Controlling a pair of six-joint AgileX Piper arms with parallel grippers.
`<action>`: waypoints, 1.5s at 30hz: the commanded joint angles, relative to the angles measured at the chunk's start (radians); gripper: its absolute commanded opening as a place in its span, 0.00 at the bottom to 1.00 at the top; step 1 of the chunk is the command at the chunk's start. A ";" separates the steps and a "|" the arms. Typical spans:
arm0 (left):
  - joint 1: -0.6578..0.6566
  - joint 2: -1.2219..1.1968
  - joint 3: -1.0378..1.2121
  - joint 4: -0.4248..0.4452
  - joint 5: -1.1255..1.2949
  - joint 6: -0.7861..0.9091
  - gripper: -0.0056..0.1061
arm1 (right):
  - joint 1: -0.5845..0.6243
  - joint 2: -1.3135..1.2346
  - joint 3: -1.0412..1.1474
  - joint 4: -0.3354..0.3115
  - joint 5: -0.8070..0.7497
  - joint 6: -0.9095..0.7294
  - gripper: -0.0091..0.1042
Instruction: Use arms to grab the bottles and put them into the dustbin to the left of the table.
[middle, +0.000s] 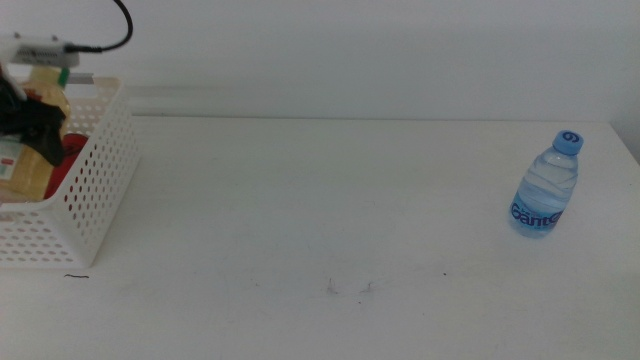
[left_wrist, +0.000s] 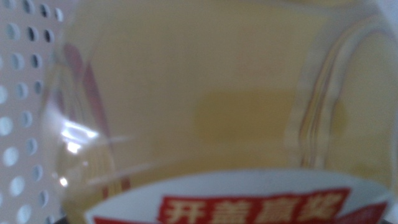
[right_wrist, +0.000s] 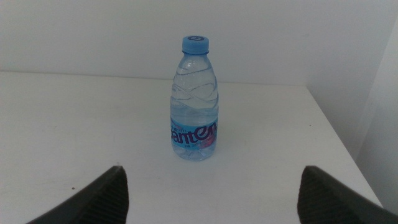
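The white dustbin (middle: 95, 175) stands at the table's left edge. My left gripper (middle: 32, 118) is down inside it, against the yellow juice bottle (middle: 30, 172), which fills the left wrist view (left_wrist: 205, 106) with its red-white label. Something red, probably the cola can (middle: 72, 143), lies in the dustbin beside it. The clear water bottle (middle: 546, 188) with a blue cap stands upright at the far right of the table. In the right wrist view my right gripper (right_wrist: 212, 173) is open wide and empty, a short way in front of that bottle (right_wrist: 194, 102).
The white table (middle: 320, 210) has small dark scuff marks near its front middle (middle: 350, 288). The table's right edge (right_wrist: 339, 134) runs close beside the water bottle. A black cable (middle: 118, 30) arcs above the dustbin.
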 joint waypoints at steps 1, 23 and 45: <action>0.000 0.011 -0.011 -0.016 -0.025 0.008 0.17 | -0.008 -0.005 0.004 -0.005 -0.009 -0.002 0.85; -0.148 -0.409 -0.013 -0.176 -0.025 -0.077 0.89 | -0.008 -0.005 0.004 -0.005 -0.009 -0.002 0.85; -0.551 -0.902 0.211 -0.345 -0.025 -0.037 0.89 | -0.008 -0.005 0.004 -0.005 -0.009 -0.002 0.85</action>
